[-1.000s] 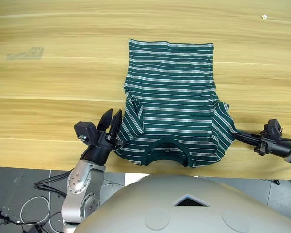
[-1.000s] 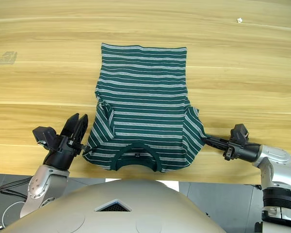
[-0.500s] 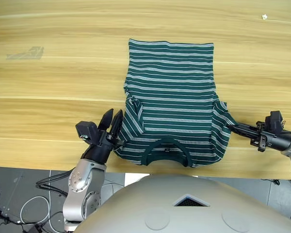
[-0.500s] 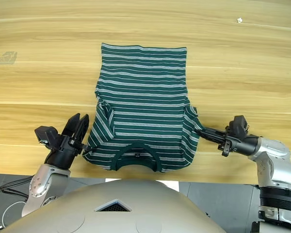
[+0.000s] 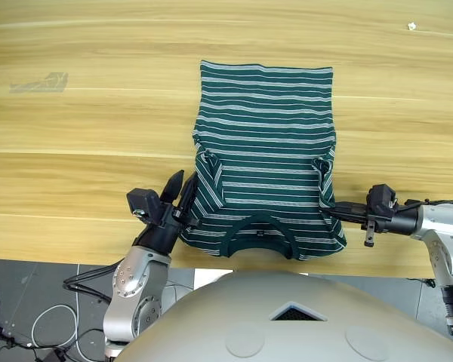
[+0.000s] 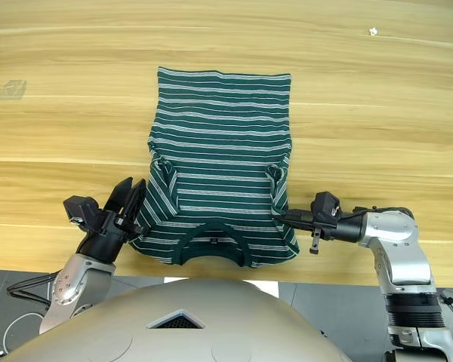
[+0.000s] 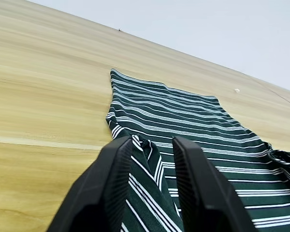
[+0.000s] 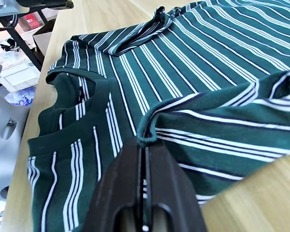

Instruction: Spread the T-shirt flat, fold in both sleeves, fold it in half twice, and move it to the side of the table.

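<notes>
So R end effector [image 6: 278, 215] pinches T-shirt [image 6: 220, 136] sleeve.

— What lies on the wooden table [image 5: 98, 136]?
— A green striped T-shirt [image 5: 264, 136], collar by the near edge. Far off to its right sits a small white scrap [image 5: 411, 26]; well to its left, a greyish patch [image 5: 41, 83].

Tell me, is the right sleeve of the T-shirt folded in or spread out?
Folded in, partly: the right sleeve lies over the T-shirt body, its hem pinched in the shut right end effector.
</notes>
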Available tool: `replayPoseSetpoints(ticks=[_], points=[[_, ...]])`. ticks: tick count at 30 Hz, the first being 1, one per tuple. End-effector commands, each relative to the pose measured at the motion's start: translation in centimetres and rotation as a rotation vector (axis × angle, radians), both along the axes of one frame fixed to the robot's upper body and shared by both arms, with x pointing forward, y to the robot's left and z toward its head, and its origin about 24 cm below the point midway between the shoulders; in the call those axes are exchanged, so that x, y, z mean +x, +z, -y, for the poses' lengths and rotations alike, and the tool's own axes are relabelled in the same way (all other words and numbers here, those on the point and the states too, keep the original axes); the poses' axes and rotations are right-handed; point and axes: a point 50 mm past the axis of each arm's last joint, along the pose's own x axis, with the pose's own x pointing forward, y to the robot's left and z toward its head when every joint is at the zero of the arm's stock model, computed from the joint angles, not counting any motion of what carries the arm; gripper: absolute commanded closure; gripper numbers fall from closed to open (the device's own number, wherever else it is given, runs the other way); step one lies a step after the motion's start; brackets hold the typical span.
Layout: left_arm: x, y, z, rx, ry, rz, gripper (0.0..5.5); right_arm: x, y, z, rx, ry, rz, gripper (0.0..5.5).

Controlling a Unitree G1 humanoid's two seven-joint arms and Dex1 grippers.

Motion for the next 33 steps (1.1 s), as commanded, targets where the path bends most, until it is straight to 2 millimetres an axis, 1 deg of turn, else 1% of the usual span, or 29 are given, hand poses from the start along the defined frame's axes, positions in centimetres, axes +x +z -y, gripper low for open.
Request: replayPoseSetpoints(ticks=[1, 2, 8, 10, 11, 12, 13, 16, 17, 19, 21, 22, 23, 24, 25, 26, 27, 28, 29, 31, 33], points=[[0.0, -0.3, 0.0, 0.011, 0.002, -0.01, 3.94, 0.0, 0.3, -0.4, -0.002, 0.011, 0.023, 5.46], [0.0, -0.4, 0.0, 0.012, 0.001, -0.011, 3.94, -0.1, 0.2, -0.4, 0.002, 0.013, 0.02, 5.46], [-0.1, -0.5, 0.1, 0.011, -0.007, -0.018, 3.94, 0.0, 0.7, -0.4, 0.055, 0.009, 0.01, 4.33], [-0.1, -0.6, 0.1, 0.012, -0.008, -0.02, 3.94, -0.3, 0.7, -0.5, 0.054, 0.029, -0.003, 4.03], [-0.1, -0.6, 0.1, 0.013, -0.008, -0.021, 3.94, -0.4, 0.7, -0.6, 0.054, 0.04, -0.008, 3.77], [-0.1, -0.6, 0.1, 0.017, -0.009, -0.022, 3.94, -0.5, 0.8, -0.7, 0.068, 0.045, -0.017, 3.67], [-0.1, -0.6, 0.0, 0.022, -0.012, -0.021, 3.94, -0.6, 0.8, -0.8, 0.075, 0.051, -0.024, 3.45], [0.1, -0.1, -0.9, 0.072, -0.017, 0.0, 3.94, -0.7, 1.0, -0.5, 0.067, 0.063, -0.03, 2.88], [0.4, 0.5, -1.7, 0.102, -0.015, 0.027, 3.94, -0.2, 1.2, -0.1, 0.065, 0.03, 0.0, 2.62], [1.3, 2.2, -3.8, 0.223, -0.041, 0.11, 3.94, 0.6, 1.8, 0.1, 0.048, -0.035, 0.111, 2.27], [1.7, 3.8, -5.1, 0.392, -0.133, 0.189, 3.94, 0.7, 2.5, -1.0, 0.023, -0.027, 0.224, 1.94], [1.6, 4.0, -5.9, 0.543, -0.186, 0.213, 3.94, 1.2, 2.8, -1.2, -0.018, -0.053, 0.324, 1.74], [1.7, 3.9, -6.8, 0.741, -0.236, 0.238, 3.94, 1.7, 3.0, -1.1, -0.082, -0.085, 0.435, 1.59], [1.6, 3.4, -7.9, 0.97, -0.325, 0.246, 3.94, 2.1, 3.2, -0.9, -0.167, -0.087, 0.566, 1.35], [1.4, 2.9, -9.1, 1.203, -0.43, 0.254, 3.94, 2.4, 3.8, -0.7, -0.218, -0.095, 0.703, 1.23], [1.2, 2.5, -10.1, 1.359, -0.515, 0.262, 3.94, 2.4, 4.4, -0.5, -0.251, -0.095, 0.811, 0.98], [0.9, 2.1, -10.7, 1.455, -0.598, 0.271, 3.94, 2.5, 4.8, 0.0, -0.321, -0.066, 0.958, 0.98], [0.5, 1.8, -11.0, 1.53, -0.675, 0.287, 3.94, 2.4, 4.7, 0.4, -0.381, -0.014, 1.048, 0.98], [-0.3, 1.4, -10.7, 1.559, -0.763, 0.299, 3.94, 2.1, 4.0, 1.1, -0.449, 0.069, 1.102, 0.98], [-1.7, 0.3, -10.0, 1.579, -0.922, 0.324, 3.94, 1.0, 2.5, 2.5, -0.539, 0.224, 1.114, 0.98], [-3.0, -0.9, -9.6, 1.569, -1.049, 0.339, 3.94, -0.3, 1.8, 3.5, -0.576, 0.358, 1.113, 0.98]])
